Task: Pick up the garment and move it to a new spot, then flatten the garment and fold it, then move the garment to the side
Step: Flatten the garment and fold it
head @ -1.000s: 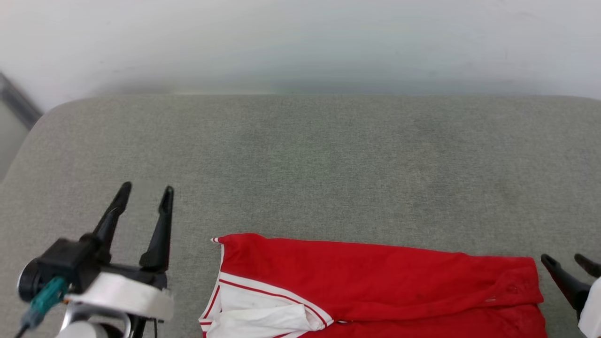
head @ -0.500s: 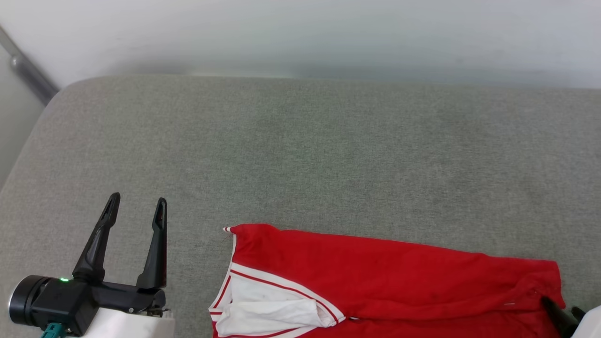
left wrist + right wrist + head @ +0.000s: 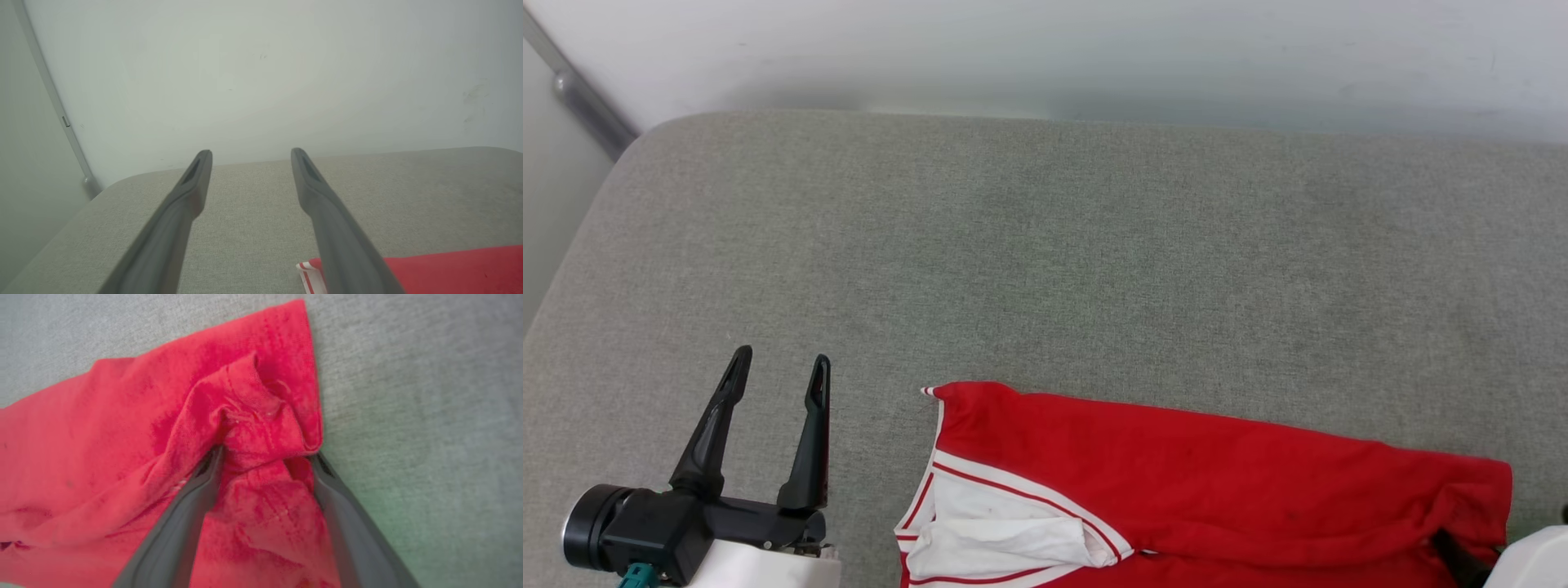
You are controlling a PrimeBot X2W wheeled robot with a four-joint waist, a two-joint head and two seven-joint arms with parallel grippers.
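Red cloth is what matters here: the garment (image 3: 1192, 474) lies long and low along the near edge of the grey bench (image 3: 1045, 245). Its white sleeve (image 3: 1005, 539) with stripy trim is at the robot's left end. A red layer is laid over the rest. The right end looks lumpy and wrinkled.

The left end effector (image 3: 781, 357) is wide open and holds nothing. It hangs over bare grey, beside the sleeve end but not touching it.

The right end effector (image 3: 266, 453) sits at the garment's wrinkled corner. Its two fingers are spread wide, and a lump of red cloth sits between them. They are not pinching it, so nothing is held.

This is a grab about to happen. It is not a let-go that is done.

What could go wrong?
- If the fingers shut on that lump, they may catch just the top layer. Then the shirt would open up and flop.
- They may also catch too many layers, and the corner would stay bunched.
- If the arm backs away, a finger could snag a wrinkle and drag the shirt crooked.
- The shirt is close to the near edge, so a tug that way might pull it off.
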